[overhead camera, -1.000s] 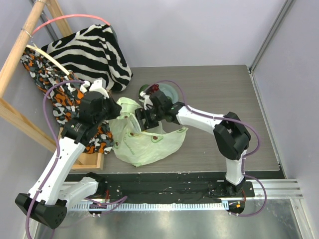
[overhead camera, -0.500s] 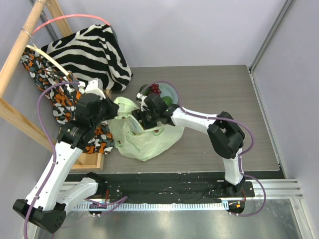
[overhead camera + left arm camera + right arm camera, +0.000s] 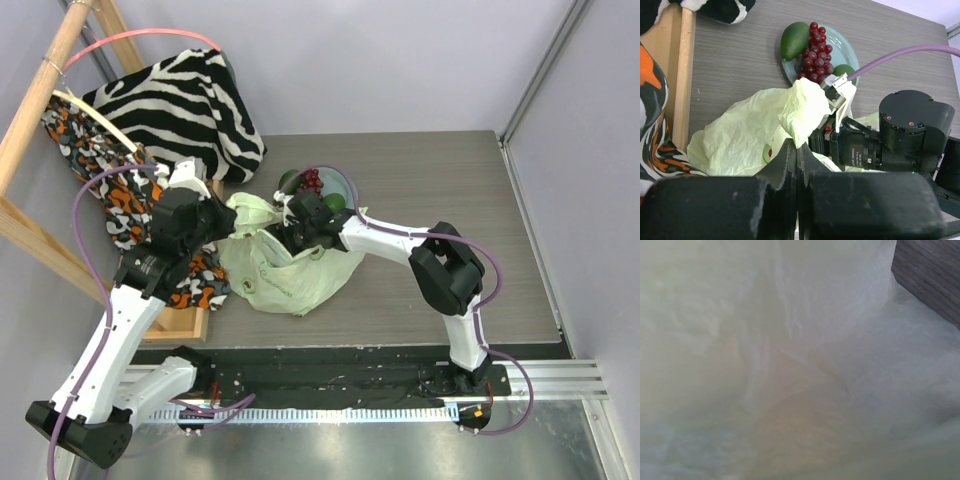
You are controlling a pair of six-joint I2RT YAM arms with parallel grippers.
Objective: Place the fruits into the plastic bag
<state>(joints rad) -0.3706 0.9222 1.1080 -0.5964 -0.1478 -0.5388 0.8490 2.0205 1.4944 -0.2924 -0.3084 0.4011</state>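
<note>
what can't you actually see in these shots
Right tool: its tips and any load, right wrist view, blanked by the pale green crinkly plastic bag.
Bag's inside: top view, covered by its own folds and the right tool.
Green round fruit on the grey-blue round plate: left wrist view, half behind the right tool.

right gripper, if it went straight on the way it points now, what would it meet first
The plastic bag: its pale film fills the right wrist view, seemingly just ahead of the right gripper. What lies behind the film is hidden.
</note>
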